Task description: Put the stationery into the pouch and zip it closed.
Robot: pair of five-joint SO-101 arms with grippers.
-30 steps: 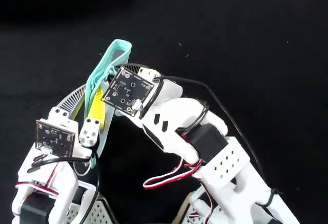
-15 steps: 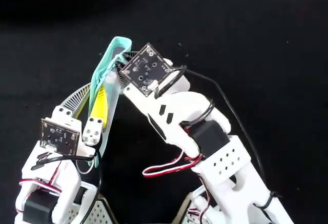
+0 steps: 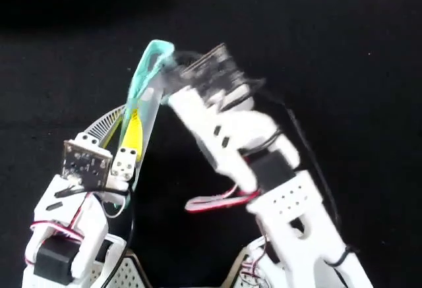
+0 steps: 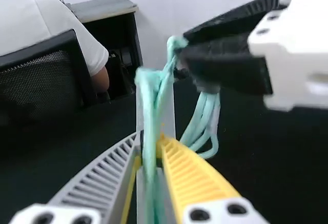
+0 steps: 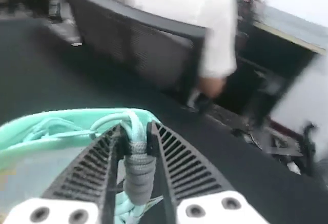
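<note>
The near end of the mint pouch [image 3: 140,78] is clamped on edge by the left gripper [image 4: 149,147], over the black table [image 3: 343,70]. Farther off, the grey zip cord [image 5: 137,168] is pinched tightly by the right gripper [image 5: 136,130].

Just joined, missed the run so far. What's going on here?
Both arms have the mint-green pouch between them above the black table. The left gripper is clamped on one end of it, and the right gripper pinches the grey zipper pull near the far end. How far the zipper is closed is not visible.
</note>
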